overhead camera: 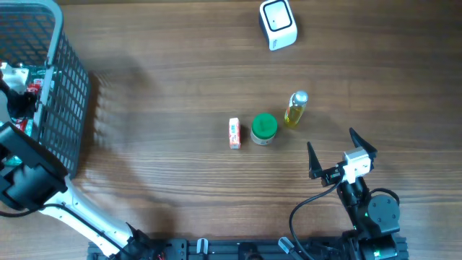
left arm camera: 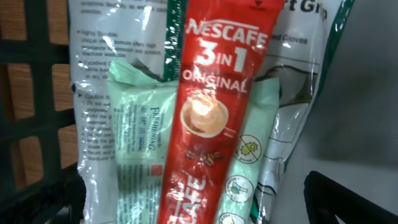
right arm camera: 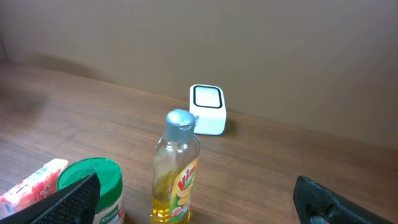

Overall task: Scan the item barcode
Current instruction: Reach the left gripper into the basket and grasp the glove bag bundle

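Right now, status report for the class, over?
Left gripper open, at the basket, facing the Nescafe sachet. Right gripper open, empty. Bottle stands between right gripper and scanner.

- From the right gripper [overhead camera: 331, 140], the bottle [overhead camera: 296, 110] blocks 10 o'clock, and the jar [overhead camera: 264, 128] and box [overhead camera: 234, 133] line up at 9.
- Bare table [overhead camera: 390, 79] lies open from 12 to 3 o'clock.
- The basket [overhead camera: 68, 94] walls the far 9 o'clock edge.

The right arm [overhead camera: 386, 209] is built of black rounded housings, one marked by a small green light [overhead camera: 369, 214]; a white block [overhead camera: 356, 163] is mounted at its wrist; a black cable [overhead camera: 294, 214] is looped beside it; the right gripper [overhead camera: 330, 139] is formed of two black tapered fingers [overhead camera: 313, 162]; the left arm [overhead camera: 14, 191] is made up of a black boxy housing [overhead camera: 32, 170] and a white link [overhead camera: 83, 220].
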Available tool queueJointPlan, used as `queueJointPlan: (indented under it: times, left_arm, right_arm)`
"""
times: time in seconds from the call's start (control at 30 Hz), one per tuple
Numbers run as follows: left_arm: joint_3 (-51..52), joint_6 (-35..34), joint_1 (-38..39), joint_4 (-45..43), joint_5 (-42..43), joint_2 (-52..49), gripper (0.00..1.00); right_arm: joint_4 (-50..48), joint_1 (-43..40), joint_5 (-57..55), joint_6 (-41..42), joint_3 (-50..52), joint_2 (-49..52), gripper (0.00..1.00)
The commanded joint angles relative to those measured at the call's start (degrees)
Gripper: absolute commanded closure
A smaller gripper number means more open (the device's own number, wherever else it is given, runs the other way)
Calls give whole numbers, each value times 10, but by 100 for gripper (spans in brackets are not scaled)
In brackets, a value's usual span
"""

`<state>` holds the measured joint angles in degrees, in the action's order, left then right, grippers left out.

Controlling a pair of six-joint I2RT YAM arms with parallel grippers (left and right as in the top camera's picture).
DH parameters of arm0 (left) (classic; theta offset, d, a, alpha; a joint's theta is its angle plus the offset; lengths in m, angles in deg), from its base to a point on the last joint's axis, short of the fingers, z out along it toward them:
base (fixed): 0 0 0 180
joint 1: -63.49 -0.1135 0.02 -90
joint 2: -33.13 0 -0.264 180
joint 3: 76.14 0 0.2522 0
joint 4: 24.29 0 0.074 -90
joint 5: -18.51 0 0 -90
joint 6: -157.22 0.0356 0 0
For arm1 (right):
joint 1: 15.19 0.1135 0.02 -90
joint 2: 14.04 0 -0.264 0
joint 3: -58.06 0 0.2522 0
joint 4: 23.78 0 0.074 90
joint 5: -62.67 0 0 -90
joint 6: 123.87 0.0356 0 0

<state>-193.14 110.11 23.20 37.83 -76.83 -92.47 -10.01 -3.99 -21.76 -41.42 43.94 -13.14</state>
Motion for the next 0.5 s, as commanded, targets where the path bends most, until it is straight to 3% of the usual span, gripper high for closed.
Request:
queueJointPlan:
  times: [0.0,0.13,0.2,0.23,0.27,0.4,0.47]
  left_arm:
    - [37,17,-1,-39,-26,-9,0]
    - [81,17,-7,-82,-29,-9,0]
    - [94,17,-9,-95,-29,-9,7]
    - [96,17,-11,-98,-29,-9,16]
    - [96,17,-12,-101,-28,-9,34]
    - [96,16,-13,-100,-21,-9,80]
    - [96,-5,-13,-95,-9,-9,89]
  right_arm:
    - [-3,0,-2,1,1,-3,0]
    - [-3,0,-2,1,1,-3,0]
    - [-3,0,-2,1,1,-3,0]
    - [-3,0,-2,1,1,-3,0]
    - [-3,0,-2,1,1,-3,0]
    - [-3,0,-2,1,1,-3,0]
    - [-3,0,-2,0,1,-3,0]
